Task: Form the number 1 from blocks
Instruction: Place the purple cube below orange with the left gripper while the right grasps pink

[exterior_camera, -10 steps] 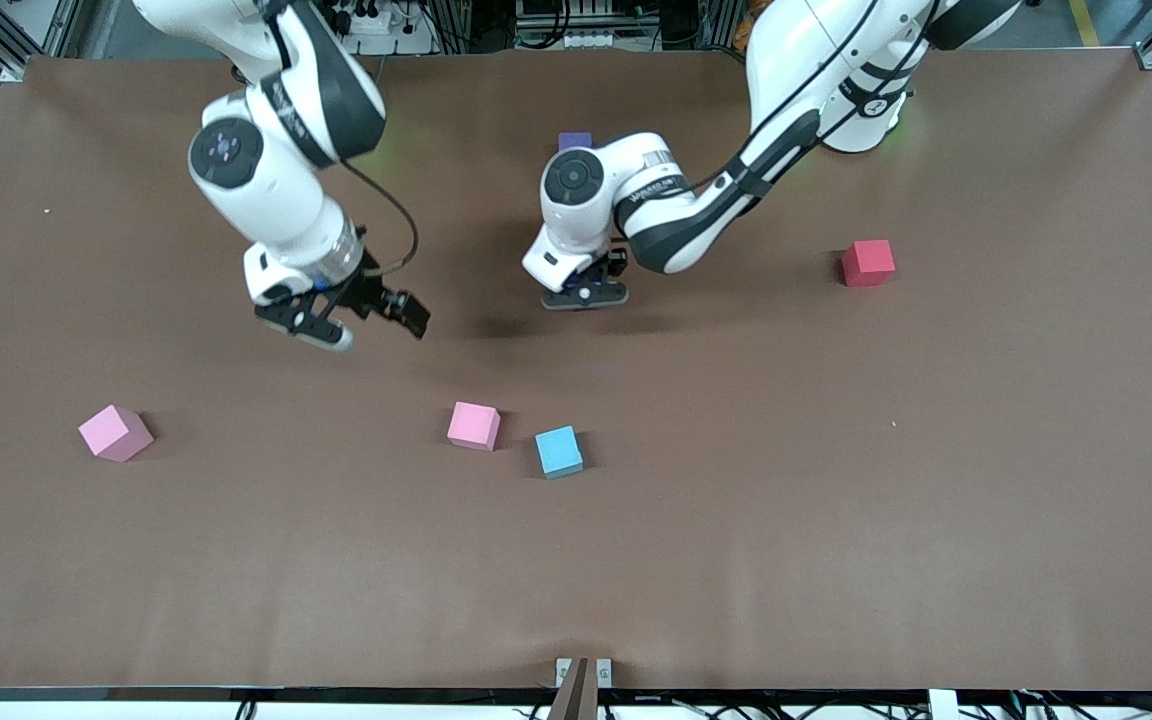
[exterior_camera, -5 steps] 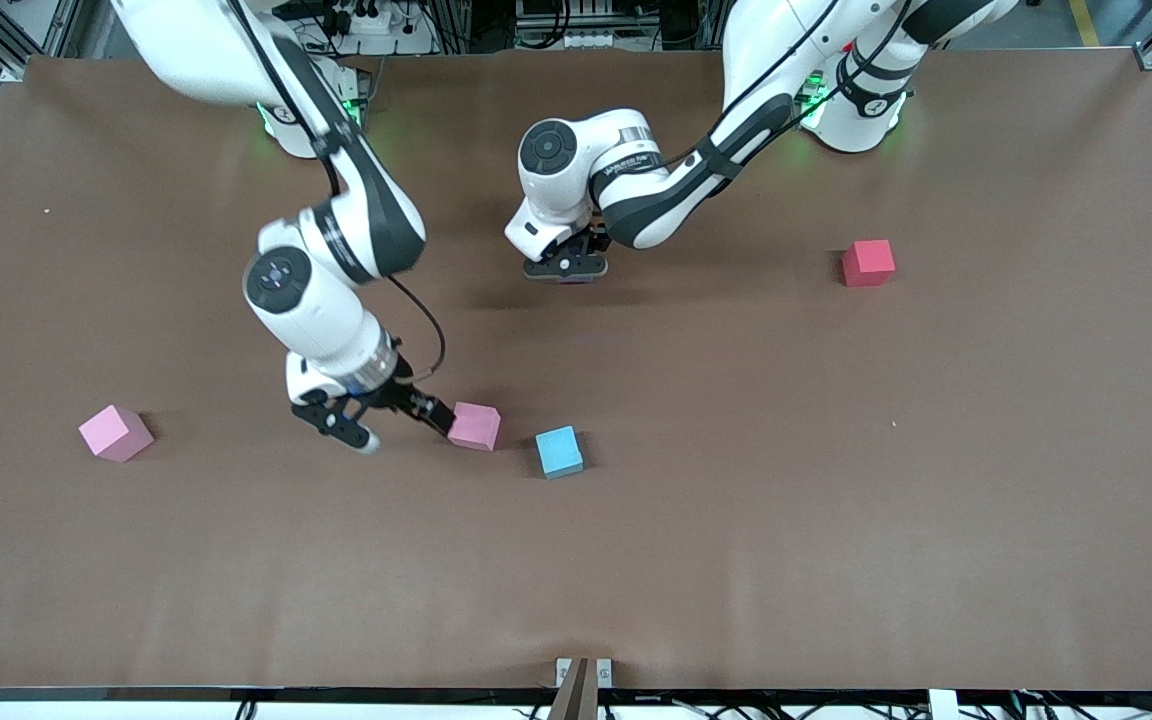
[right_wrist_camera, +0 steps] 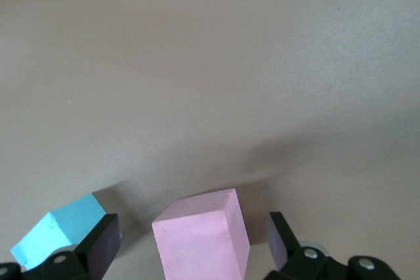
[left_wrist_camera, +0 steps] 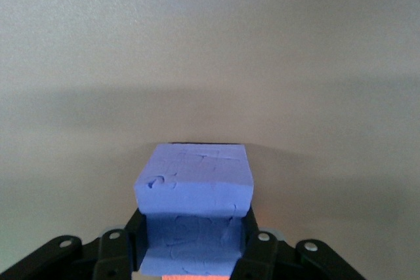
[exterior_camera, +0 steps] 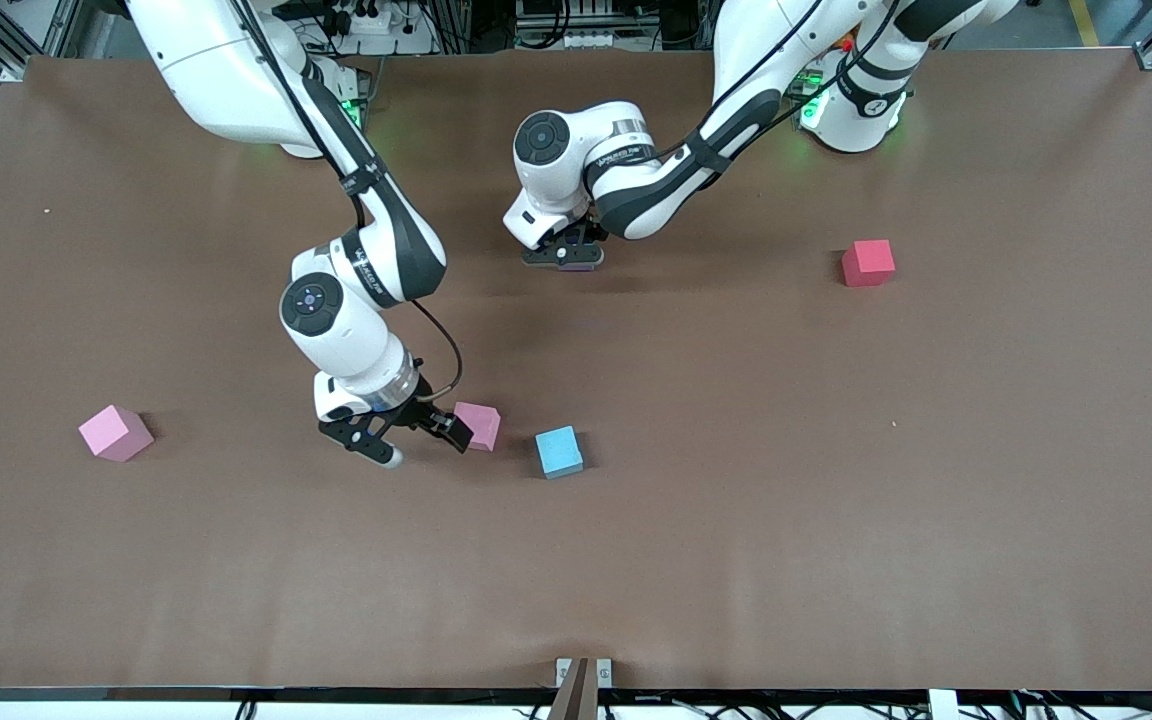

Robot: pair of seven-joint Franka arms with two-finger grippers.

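My left gripper (exterior_camera: 564, 258) is shut on a purple block (left_wrist_camera: 193, 175), low over the table toward the robots' bases; in the left wrist view my left gripper (left_wrist_camera: 193, 248) clamps its two sides. A thin orange strip (left_wrist_camera: 195, 277) shows under that block at the picture's edge. My right gripper (exterior_camera: 419, 443) is open above a pink block (exterior_camera: 484, 425). In the right wrist view that pink block (right_wrist_camera: 200, 231) sits between the spread fingers of my right gripper (right_wrist_camera: 190, 246), apart from both. A second pink block (exterior_camera: 115, 432) lies toward the right arm's end. No green block is in view.
A light blue cube (exterior_camera: 559, 451) rests close beside the pink block, on its side toward the left arm's end; the light blue cube (right_wrist_camera: 56, 231) also shows just outside one right finger. A red cube (exterior_camera: 868, 262) stands alone toward the left arm's end.
My right arm has swung from mid-table down toward the pink block and is still above it. My left gripper has carried the purple block a little toward the robots' bases, covering another purple block seen earlier.
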